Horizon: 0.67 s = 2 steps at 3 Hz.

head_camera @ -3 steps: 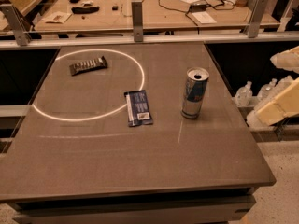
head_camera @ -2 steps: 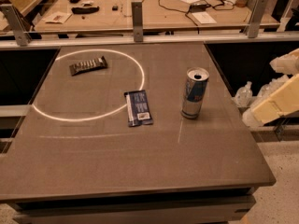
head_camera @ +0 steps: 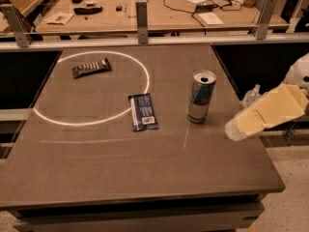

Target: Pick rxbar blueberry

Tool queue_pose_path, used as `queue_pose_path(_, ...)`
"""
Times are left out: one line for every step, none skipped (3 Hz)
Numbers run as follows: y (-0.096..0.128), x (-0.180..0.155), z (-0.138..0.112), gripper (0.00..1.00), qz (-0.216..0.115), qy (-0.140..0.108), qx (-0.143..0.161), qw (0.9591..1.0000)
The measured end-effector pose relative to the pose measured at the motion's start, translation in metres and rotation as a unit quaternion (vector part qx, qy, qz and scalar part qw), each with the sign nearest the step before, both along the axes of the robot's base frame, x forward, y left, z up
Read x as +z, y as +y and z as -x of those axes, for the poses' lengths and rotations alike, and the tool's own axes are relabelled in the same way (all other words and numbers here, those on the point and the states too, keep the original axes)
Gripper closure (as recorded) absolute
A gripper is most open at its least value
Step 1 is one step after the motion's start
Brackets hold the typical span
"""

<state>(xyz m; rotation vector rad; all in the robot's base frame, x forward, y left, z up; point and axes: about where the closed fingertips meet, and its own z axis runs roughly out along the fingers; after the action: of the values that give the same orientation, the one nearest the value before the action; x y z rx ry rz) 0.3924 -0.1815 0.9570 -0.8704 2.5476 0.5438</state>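
Observation:
The rxbar blueberry (head_camera: 143,111) is a flat dark navy wrapper with a white stripe and a white label patch. It lies flat near the middle of the table, across the lower right part of a white ring of light. My gripper (head_camera: 235,129) comes in from the right edge of the view as a pale blurred shape. It hovers over the table's right edge, to the right of the can and well right of the bar. It holds nothing that I can see.
A blue-and-silver drink can (head_camera: 201,96) stands upright between the bar and my gripper. A dark brown bar wrapper (head_camera: 91,67) lies at the far left inside the ring. A rail with posts (head_camera: 141,15) and a cluttered desk run behind the grey table (head_camera: 120,173).
My gripper has moved left and slightly down, from beyond the table's right edge to over it. The bar, the can and the brown wrapper have not moved.

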Motion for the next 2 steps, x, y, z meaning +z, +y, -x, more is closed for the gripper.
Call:
queue_pose_path(0.022, -0.004, 0.015, 0.0, -0.035, 0.046, -0.066, 0.9962)
queue_pose_path(0.045, -0.004, 0.026, 0.0, -0.081, 0.056, -0.136, 0.9857)
